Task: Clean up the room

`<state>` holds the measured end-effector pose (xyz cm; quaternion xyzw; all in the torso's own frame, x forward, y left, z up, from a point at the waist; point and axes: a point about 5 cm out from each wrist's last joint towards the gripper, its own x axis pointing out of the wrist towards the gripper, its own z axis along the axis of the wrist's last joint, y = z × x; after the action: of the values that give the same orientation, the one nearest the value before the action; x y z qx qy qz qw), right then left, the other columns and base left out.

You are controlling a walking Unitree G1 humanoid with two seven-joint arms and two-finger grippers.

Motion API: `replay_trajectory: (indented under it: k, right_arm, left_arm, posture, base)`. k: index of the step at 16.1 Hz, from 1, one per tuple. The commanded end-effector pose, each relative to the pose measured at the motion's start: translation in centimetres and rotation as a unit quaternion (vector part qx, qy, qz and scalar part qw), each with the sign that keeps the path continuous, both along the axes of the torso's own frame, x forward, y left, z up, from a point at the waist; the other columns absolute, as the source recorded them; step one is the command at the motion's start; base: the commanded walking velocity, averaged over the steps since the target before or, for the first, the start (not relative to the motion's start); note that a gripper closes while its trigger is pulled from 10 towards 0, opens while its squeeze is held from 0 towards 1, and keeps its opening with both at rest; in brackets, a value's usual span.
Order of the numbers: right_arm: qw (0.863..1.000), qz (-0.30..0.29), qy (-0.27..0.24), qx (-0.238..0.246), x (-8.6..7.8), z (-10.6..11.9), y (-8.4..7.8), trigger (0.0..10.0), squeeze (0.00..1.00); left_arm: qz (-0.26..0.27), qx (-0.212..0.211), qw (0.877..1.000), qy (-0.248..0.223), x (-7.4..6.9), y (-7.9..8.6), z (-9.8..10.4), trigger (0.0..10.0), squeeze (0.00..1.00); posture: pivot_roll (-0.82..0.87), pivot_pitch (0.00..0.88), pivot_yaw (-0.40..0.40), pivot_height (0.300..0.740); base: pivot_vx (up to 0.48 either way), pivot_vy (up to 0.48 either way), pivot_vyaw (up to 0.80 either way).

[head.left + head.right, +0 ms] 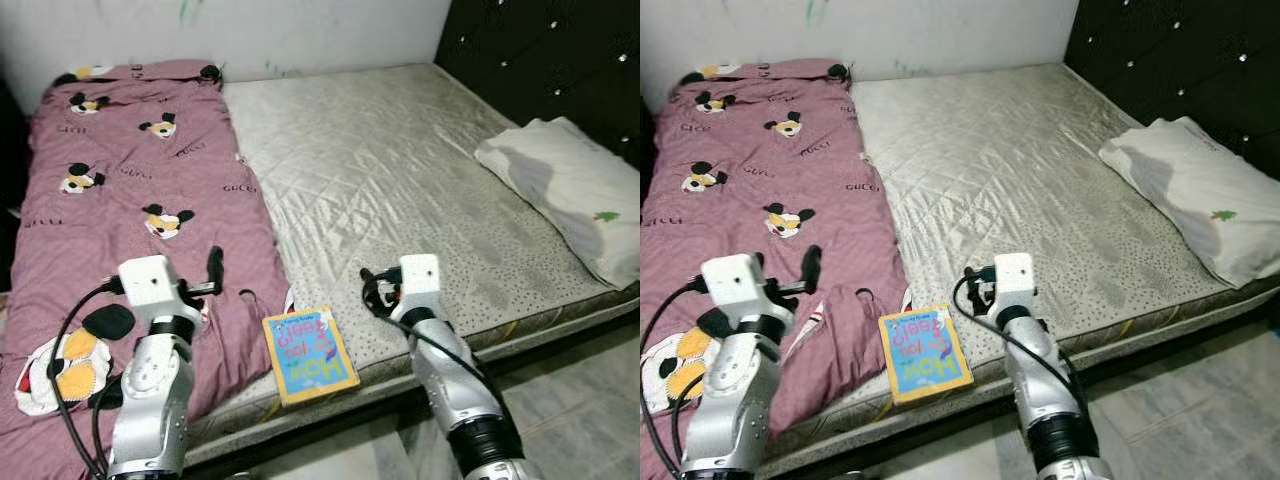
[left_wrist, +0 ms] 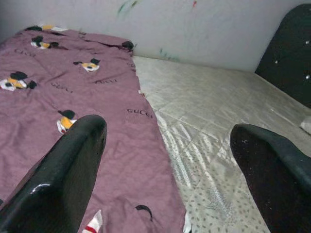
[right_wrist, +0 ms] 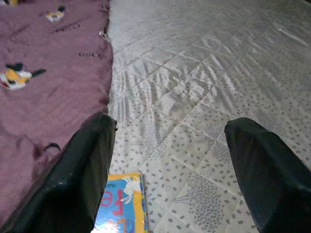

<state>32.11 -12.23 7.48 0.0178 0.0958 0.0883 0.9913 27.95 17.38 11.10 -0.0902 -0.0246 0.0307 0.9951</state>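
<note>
Bed: we record a mattress (image 1: 380,160) in pale quilted fabric, bare over most of its width, set against a light wall (image 1: 300,30) with a dark studded headboard (image 1: 540,60) on the robot's right.
Blanket: a mauve blanket (image 1: 140,190) printed with cartoon mice covers the left part of the mattress, from the wall down to the near edge (rumpled at the near end).
Book: a children's book (image 1: 310,355) with a blue and yellow cover lies flat at the near edge of the mattress, just beside the blanket's hem and between our two arms.
Pillow: a white pillow (image 1: 570,190) rests at the right end, by the headboard, well apart from the book.
Left gripper: the left gripper (image 2: 167,170) hangs over the near part of the blanket, its fingers (image 2: 68,170) spread wide, nothing between them.
Right gripper: the right gripper (image 3: 170,170) hangs above bare mattress just right of the book, fingers (image 3: 82,170) likewise wide apart and holding nothing.
Floor: grey tiled floor (image 1: 580,400) shows beyond the bed's near right corner.
</note>
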Motion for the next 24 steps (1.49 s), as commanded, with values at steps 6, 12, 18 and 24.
replay_trajectory:
  k: [6,12,18,24]
  right_arm:
    - [0.999,0.03,-0.015,-0.002,-0.4,0.47,0.31,10.0,0.0]
    - [1.0,0.022,-0.011,0.014,-0.65,0.35,0.2,10.0,0.0]
    - [0.999,0.034,-0.011,0.018,-0.76,0.39,0.39,10.0,0.0]
    - [0.999,0.041,-0.019,0.03,-0.82,0.64,0.61,10.0,0.0]
  left_arm:
    - [0.001,0.017,1.0,0.013,-0.45,0.6,-0.6,10.0,0.0]
    - [-0.003,0.016,1.0,0.012,-0.52,0.31,-0.57,10.0,0.0]
    - [0.0,0.024,1.0,0.013,-0.74,0.45,-0.69,10.0,0.0]
    - [-0.001,0.022,1.0,0.014,-0.61,0.39,-0.7,10.0,0.0]
  posture:
    - [0.05,0.089,-0.03,0.74]
    - [0.04,0.095,-0.027,0.74]
    - [0.05,0.094,-0.031,0.731]
    - [0.04,0.1,-0.031,0.671]
  base:
    - [0.0,0.0,0.13]
    - [0.0,0.0,0.21]
    - [0.0,0.0,0.0]
    - [0.0,0.0,0.0]
